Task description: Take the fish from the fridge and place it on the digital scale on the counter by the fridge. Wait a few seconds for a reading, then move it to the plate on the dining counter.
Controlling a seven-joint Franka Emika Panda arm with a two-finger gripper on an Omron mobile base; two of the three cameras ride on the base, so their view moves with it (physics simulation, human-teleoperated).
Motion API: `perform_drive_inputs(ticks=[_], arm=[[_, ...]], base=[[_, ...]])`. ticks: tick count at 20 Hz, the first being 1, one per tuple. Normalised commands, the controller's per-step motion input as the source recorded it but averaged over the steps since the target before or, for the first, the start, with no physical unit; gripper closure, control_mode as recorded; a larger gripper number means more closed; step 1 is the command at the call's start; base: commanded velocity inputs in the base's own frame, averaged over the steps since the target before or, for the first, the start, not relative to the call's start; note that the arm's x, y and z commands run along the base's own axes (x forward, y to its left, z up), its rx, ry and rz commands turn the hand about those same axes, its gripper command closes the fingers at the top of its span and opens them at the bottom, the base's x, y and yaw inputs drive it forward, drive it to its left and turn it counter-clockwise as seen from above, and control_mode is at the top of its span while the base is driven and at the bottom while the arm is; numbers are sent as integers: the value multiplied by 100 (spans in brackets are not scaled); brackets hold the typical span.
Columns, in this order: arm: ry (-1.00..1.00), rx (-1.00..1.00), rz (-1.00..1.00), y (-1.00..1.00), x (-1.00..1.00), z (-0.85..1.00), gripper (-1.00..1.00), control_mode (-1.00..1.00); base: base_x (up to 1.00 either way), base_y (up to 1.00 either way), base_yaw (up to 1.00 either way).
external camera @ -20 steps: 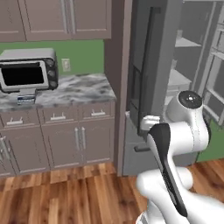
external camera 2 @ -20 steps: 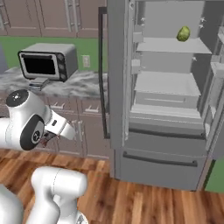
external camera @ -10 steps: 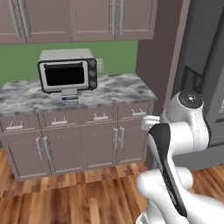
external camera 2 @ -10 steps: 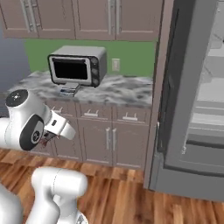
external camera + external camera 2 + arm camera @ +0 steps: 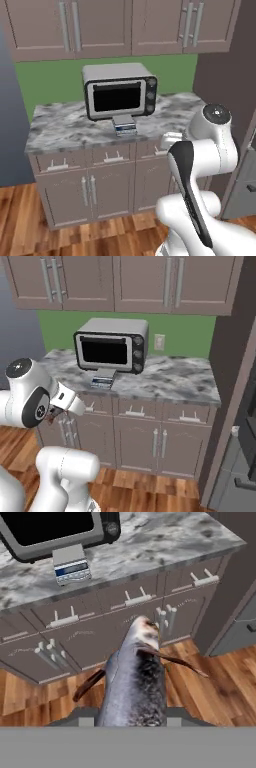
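Observation:
A grey-silver fish (image 5: 135, 682) with dark fins juts forward from my gripper (image 5: 132, 718), which is shut on it; the fish's body hides the fingertips. It hangs in the air in front of the cabinet fronts, below the level of the counter (image 5: 165, 542). The digital scale (image 5: 71, 567) with its blue-and-white panel lies on the marble, up and to the left of the fish. The same scale (image 5: 125, 127) (image 5: 102, 379) rests just in front of the toaster oven. The fridge (image 5: 235, 381) is at the right edge, its dark side facing me.
A silver toaster oven (image 5: 120, 90) (image 5: 111, 345) stands on the counter (image 5: 60, 127) against the green wall, right behind the scale. Wall cabinets (image 5: 125, 281) hang above. Drawers and doors with bar handles (image 5: 135, 599) sit below the top, over a wooden floor (image 5: 200, 687).
The whole picture has shifted: the base has turned from the open fridge toward the counter, so the toaster oven and scale are now central. The arm's pose looks unchanged.

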Motion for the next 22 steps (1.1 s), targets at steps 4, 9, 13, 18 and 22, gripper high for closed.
perform_drive_inputs(ticks=[4,9,13,18,22], arm=[[0,0,0,0,0,0,100,100],[0,0,0,0,0,0,100,100],[0,0,0,0,0,0,100,100],[0,0,0,0,0,0,100,100],[0,0,0,0,0,0,100,100]], base=[[67,52,-5],[66,33,-4],[77,16,0],[72,8,6],[49,8,14]])
